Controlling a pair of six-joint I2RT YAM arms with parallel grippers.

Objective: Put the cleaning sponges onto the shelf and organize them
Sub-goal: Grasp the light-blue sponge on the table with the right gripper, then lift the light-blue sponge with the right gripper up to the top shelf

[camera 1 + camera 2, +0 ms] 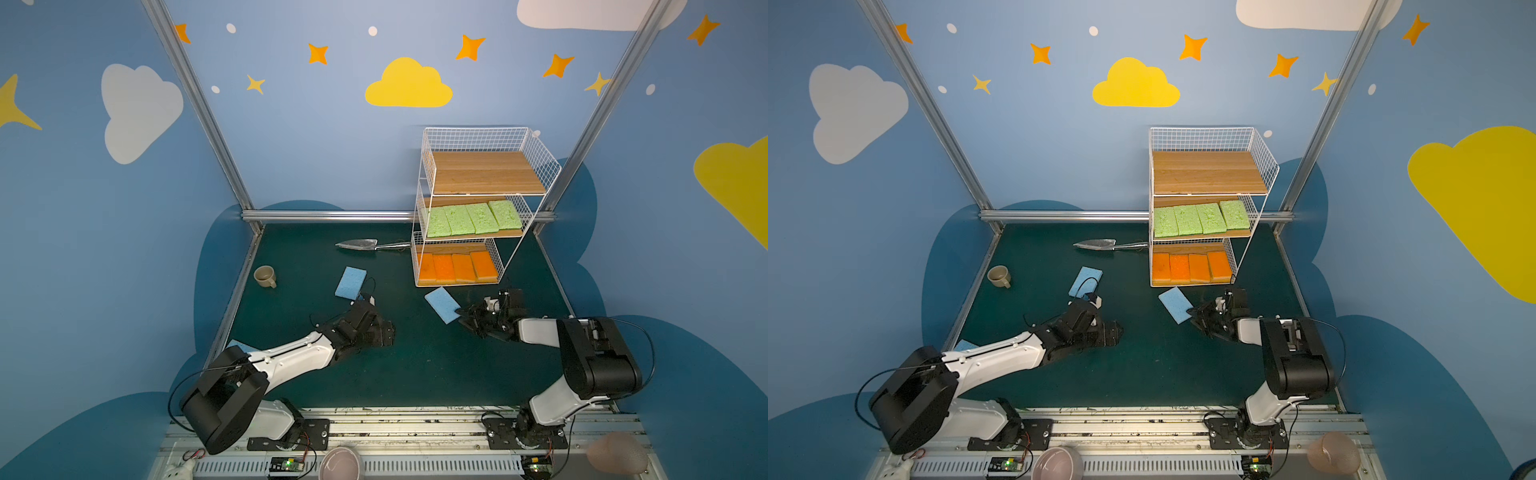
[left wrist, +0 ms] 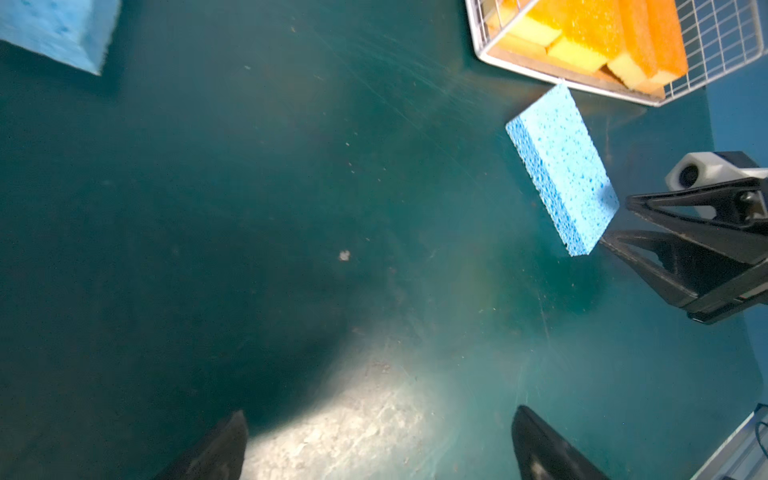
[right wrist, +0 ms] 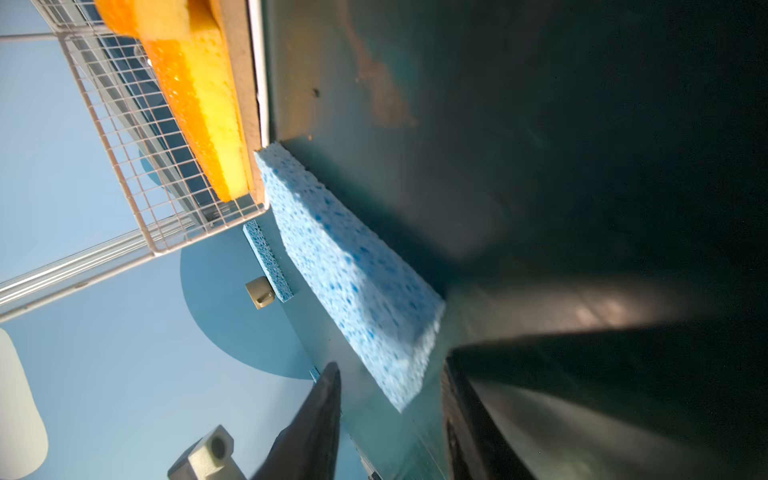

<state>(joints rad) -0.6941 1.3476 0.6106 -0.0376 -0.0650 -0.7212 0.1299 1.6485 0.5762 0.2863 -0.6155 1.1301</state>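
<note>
Right wrist view shows the right gripper with its jaws partly apart, straddling the near end of the right blue sponge. A gap shows between 1 finger and the sponge, so no firm hold is visible. That sponge lies on the dark green table just in front of the shelf, its far corner close against the shelf's bottom front edge.

In both top views the shelf stands at the far right of the table. 4 green sponges lie side by side on its middle tier, and 4 orange sponges lie side by side on its bottom tier. The left blue sponge lies flat near the table's middle, just beyond the left arm's wrist.

The left gripper sits low over the table between the 2 blue sponges. Its jaws are spread wide and hold nothing, which the left wrist view also shows. A corner of a 3rd blue sponge peeks from under the left arm at the near left. A beige cup sits at the left edge. A metal trowel lies at the far side, its handle reaching the shelf.
</note>
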